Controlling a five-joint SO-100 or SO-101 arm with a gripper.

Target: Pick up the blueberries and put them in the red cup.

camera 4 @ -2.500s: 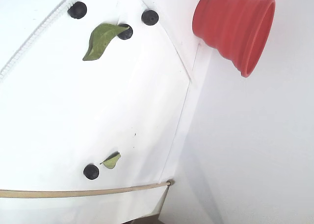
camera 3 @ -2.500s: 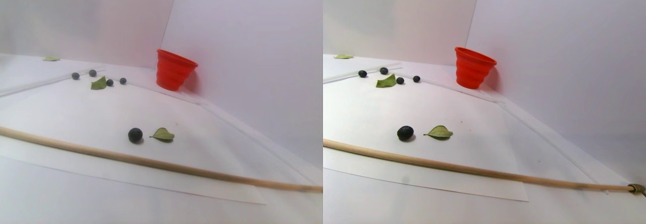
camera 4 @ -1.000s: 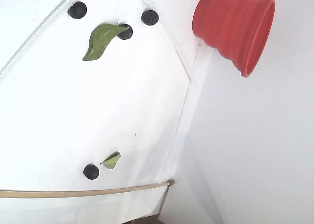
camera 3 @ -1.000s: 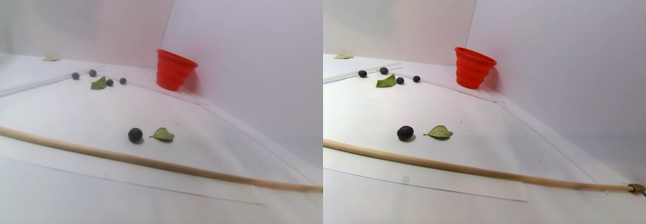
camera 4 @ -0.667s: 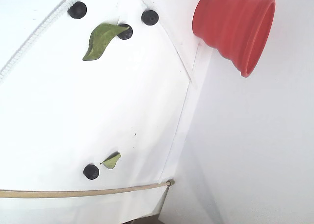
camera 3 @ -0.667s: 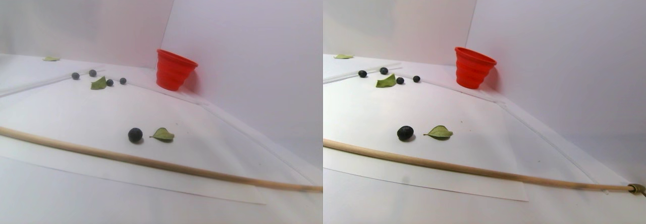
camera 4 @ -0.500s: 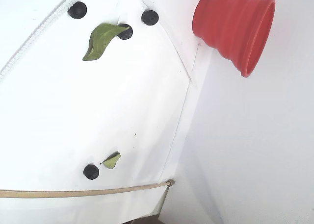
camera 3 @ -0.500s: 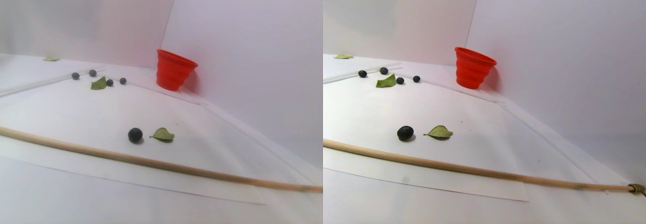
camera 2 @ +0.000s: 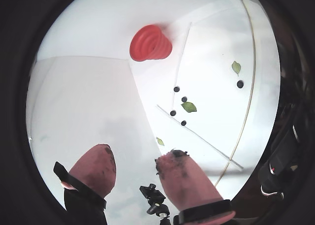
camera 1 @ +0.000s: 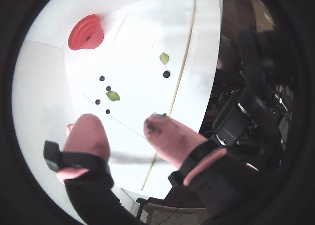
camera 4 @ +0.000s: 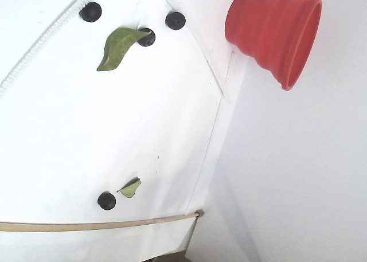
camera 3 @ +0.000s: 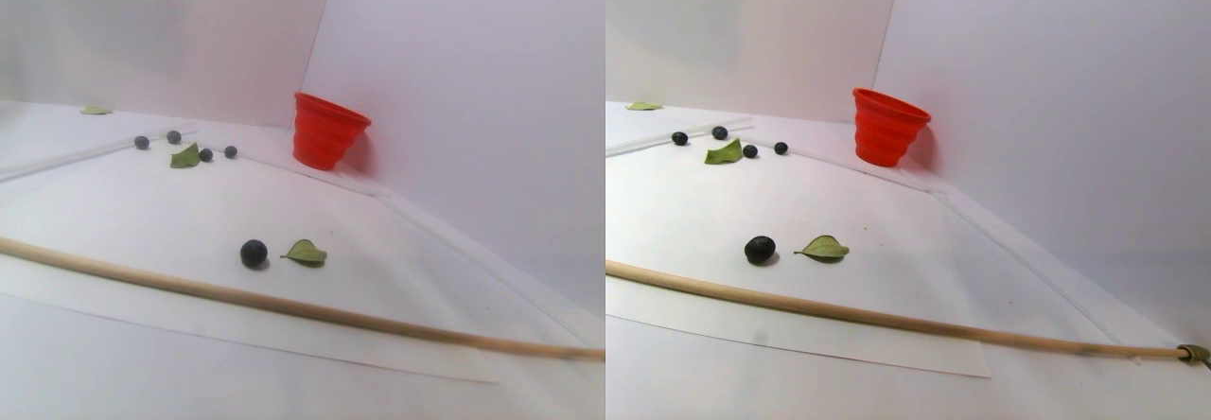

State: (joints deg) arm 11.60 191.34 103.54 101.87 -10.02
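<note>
The red cup (camera 1: 86, 32) (camera 2: 150, 43) (camera 3: 326, 131) (camera 4: 275, 35) stands upright at the white wall corner. Several blueberries (camera 1: 102, 79) (camera 2: 176, 89) (camera 3: 173, 137) (camera 4: 175, 20) lie in a loose group around a green leaf (camera 4: 117, 47) left of the cup. One more blueberry (camera 1: 166, 74) (camera 2: 239, 84) (camera 3: 253, 253) (camera 4: 106, 200) sits apart beside a small leaf (camera 3: 305, 252). In both wrist views my gripper (camera 1: 120, 120) (camera 2: 137, 153) hangs high above the table, open, with nothing between its stained pink pads. The stereo pair and fixed views do not show it.
A long thin wooden stick (camera 3: 284, 305) (camera 4: 97, 225) (camera 1: 182, 72) lies across the white sheet just in front of the lone berry. White walls close in behind and beside the cup. A small black camera mount (camera 2: 155, 198) stands below the gripper.
</note>
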